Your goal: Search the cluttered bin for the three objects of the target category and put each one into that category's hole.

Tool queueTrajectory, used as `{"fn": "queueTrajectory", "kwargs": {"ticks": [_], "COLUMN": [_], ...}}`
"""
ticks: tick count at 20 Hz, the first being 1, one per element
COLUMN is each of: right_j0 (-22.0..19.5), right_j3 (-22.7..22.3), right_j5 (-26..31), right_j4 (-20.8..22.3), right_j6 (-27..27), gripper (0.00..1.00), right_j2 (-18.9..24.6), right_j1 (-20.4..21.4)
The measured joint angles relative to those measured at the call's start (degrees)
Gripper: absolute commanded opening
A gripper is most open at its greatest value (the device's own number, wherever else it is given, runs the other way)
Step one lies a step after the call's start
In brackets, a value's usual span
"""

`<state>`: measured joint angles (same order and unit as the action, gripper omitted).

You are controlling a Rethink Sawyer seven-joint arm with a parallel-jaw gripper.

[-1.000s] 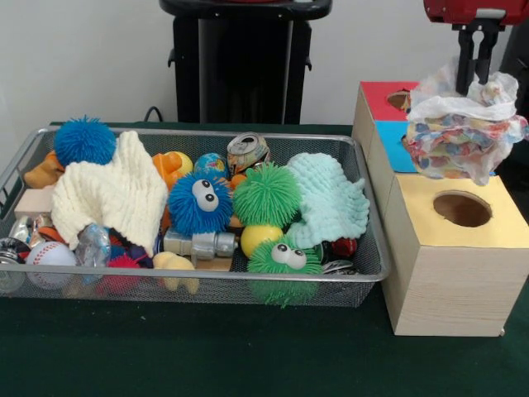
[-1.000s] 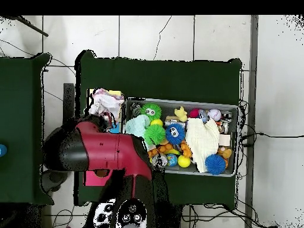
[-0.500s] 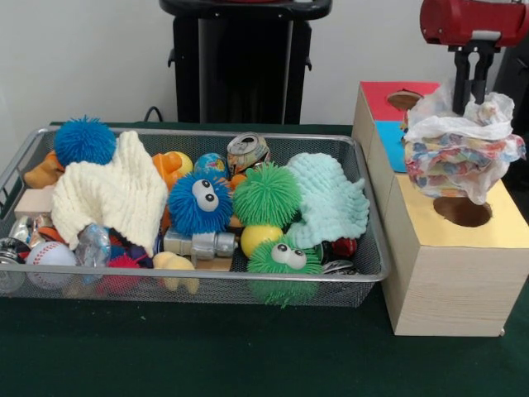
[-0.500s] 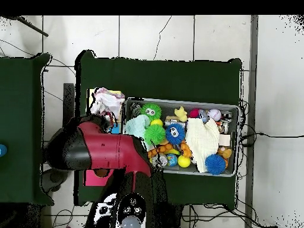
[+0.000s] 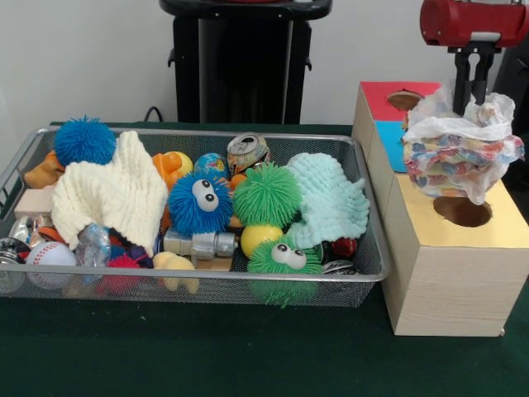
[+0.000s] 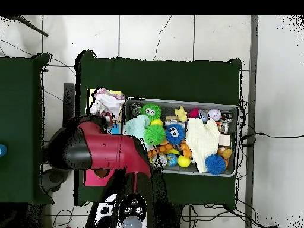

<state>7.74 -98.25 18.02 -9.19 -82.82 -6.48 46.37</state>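
The gripper point(image 5: 473, 83) hangs over the wooden box point(image 5: 450, 256) and has its two black fingers point(image 5: 482, 78) pinched on the top of a crumpled plastic bag point(image 5: 463, 149), so it is grasping the bag. The fingers stand close together, with only a narrow slit between them, and their tips sink into the white folds at the bag's top.

The bag hangs directly below the gripper as a bunched lump, wider than it is tall, its long axis running side to side across the front view. Its white gathered top points up into the fingers; its patterned, many-coloured belly sags downward. The lowest fold hangs just above the round hole in the yellow panel point(image 5: 488, 227) of the box, and hides part of that hole's rim. Whether the bag touches the box top cannot be told. Behind the bag, under the gripper's far side, lie the blue panel point(image 5: 388, 149) and the red panel point(image 5: 384, 98), which has its own hole.

From overhead, the bag point(image 6: 105, 101) shows as a pale pink and white bundle just past the end of the red arm point(image 6: 101, 154), which covers the gripper itself.

Well off to the gripper's side in the front view sits the wire bin point(image 5: 364, 277), full of fuzzy balls, cloths and small toys.
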Motion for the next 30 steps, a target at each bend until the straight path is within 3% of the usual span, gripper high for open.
{"fn": "queueTrajectory", "kwargs": {"ticks": [17,30], "right_j0": [1.2,0.2], "right_j3": [-1.2,-3.9], "right_j5": [0.0,-0.4], "right_j4": [-5.5,-6.0], "right_j6": [0.0,0.0], "gripper": [0.0,0.0], "right_j2": [0.2,3.2], "right_j1": [0.0,-0.1]}}
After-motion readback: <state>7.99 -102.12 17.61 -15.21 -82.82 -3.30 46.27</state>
